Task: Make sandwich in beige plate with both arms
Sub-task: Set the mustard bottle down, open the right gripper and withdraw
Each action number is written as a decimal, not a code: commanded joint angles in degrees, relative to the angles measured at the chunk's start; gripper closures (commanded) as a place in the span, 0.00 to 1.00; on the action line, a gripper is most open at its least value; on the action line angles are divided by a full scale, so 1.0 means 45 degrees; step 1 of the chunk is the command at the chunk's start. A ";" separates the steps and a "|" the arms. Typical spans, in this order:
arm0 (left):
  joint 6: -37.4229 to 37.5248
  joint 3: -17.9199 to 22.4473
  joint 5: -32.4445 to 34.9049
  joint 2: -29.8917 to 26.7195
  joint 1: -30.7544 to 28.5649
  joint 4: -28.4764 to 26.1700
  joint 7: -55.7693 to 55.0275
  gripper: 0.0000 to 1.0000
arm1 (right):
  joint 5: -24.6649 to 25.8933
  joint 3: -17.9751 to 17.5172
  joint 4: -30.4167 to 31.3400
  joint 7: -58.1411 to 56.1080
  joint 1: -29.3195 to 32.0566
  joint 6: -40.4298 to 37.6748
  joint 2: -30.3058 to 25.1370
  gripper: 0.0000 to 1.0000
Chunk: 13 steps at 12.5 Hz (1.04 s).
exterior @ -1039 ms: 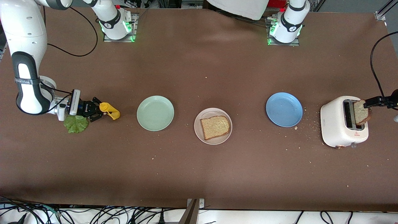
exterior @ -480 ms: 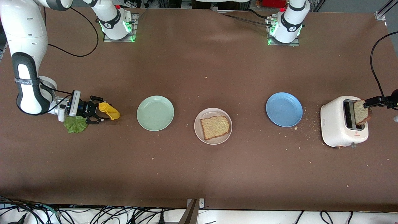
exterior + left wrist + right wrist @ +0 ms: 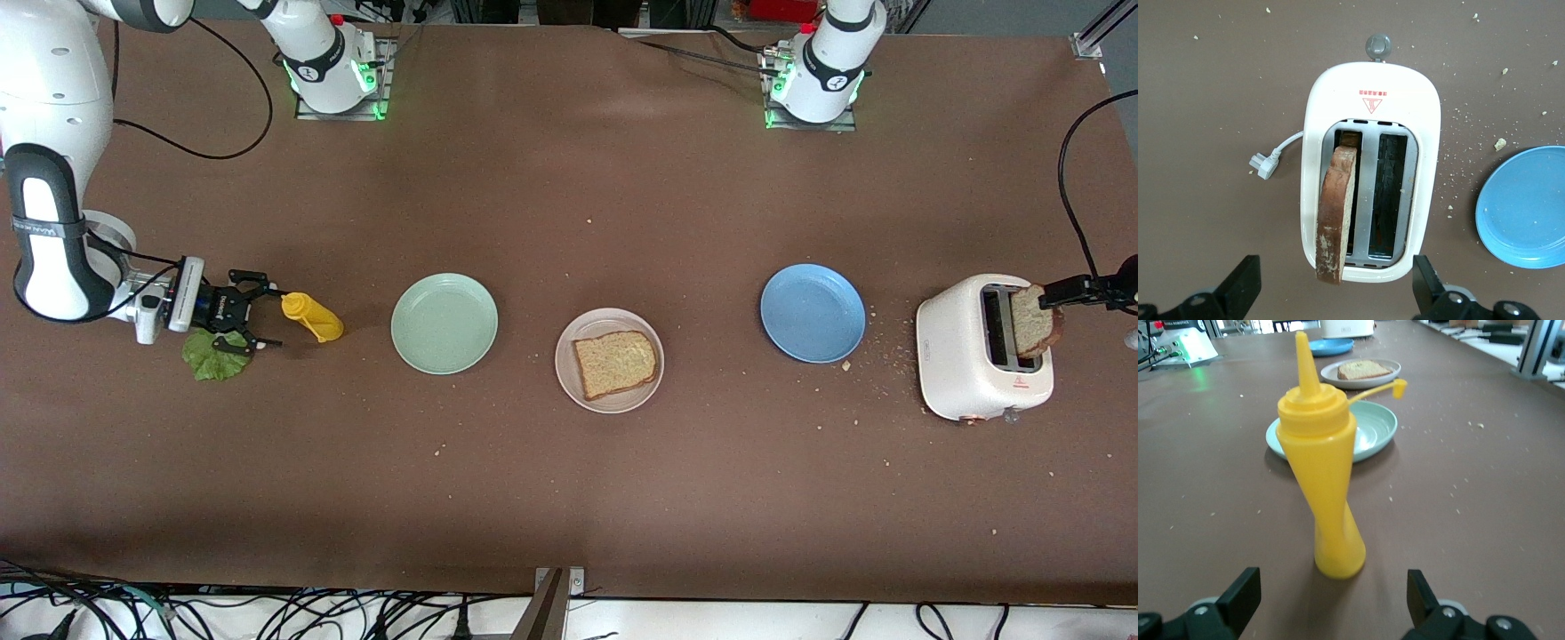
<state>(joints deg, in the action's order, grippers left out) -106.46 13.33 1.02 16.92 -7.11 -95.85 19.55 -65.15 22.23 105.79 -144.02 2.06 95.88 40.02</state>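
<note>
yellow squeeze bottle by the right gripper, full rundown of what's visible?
The yellow squeeze bottle looks like glossy plastic: a waisted body flaring at the base, ribbed collar, tall pointed nozzle, and a small cap dangling on a thin tether. It stands upright on the brown table toward the right arm's end, beside the mint-green plate. The right gripper sits open just short of it, fingers apart, not touching. Nothing but the table touches it.
</note>
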 commanded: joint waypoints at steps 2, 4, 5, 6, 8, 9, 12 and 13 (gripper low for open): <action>-0.0033 0.0046 -0.0362 -0.0088 0.0038 -0.0068 0.0187 0.00 | 0.2380 0.0529 -0.2681 0.3594 0.0070 -0.0931 -0.0103 0.03; -0.0033 0.0046 -0.0362 -0.0088 0.0038 -0.0068 0.0187 0.00 | 0.3594 0.0880 -0.4128 0.6385 0.0051 -0.1791 -0.0123 0.03; -0.0033 -0.0031 -0.0362 -0.0088 0.0038 -0.0068 0.0168 0.00 | 0.4083 0.0920 -0.4831 0.7501 0.0050 -0.2182 -0.0143 0.03; -0.0033 -0.0071 -0.0362 -0.0088 0.0038 -0.0068 0.0129 0.00 | 0.4513 0.1075 -0.5418 0.8634 0.0050 -0.2360 -0.0259 0.03; -0.0033 -0.0071 -0.0362 -0.0088 0.0038 -0.0068 0.0109 0.00 | 0.5507 0.1271 -0.5736 1.1249 -0.0047 -0.2537 -0.0979 0.03; -0.0033 -0.0071 -0.0362 -0.0088 0.0038 -0.0068 0.0109 0.00 | 0.6016 0.1291 -0.5891 1.2809 -0.0086 -0.2480 -0.1369 0.03; -0.0033 -0.0071 -0.0362 -0.0088 0.0038 -0.0068 0.0109 0.00 | 0.8377 0.1291 -0.7491 1.6934 -0.0708 -0.2557 -0.2133 0.02; -0.0033 -0.0071 -0.0343 -0.0088 0.0038 -0.0068 0.0109 0.00 | 0.8984 0.1272 -0.7494 1.8300 -0.0885 -0.2557 -0.2503 0.02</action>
<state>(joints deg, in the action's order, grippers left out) -106.46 12.77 1.01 16.92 -7.09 -95.85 19.50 -29.57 27.64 73.67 -71.01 0.14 85.53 30.97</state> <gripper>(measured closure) 0.000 0.022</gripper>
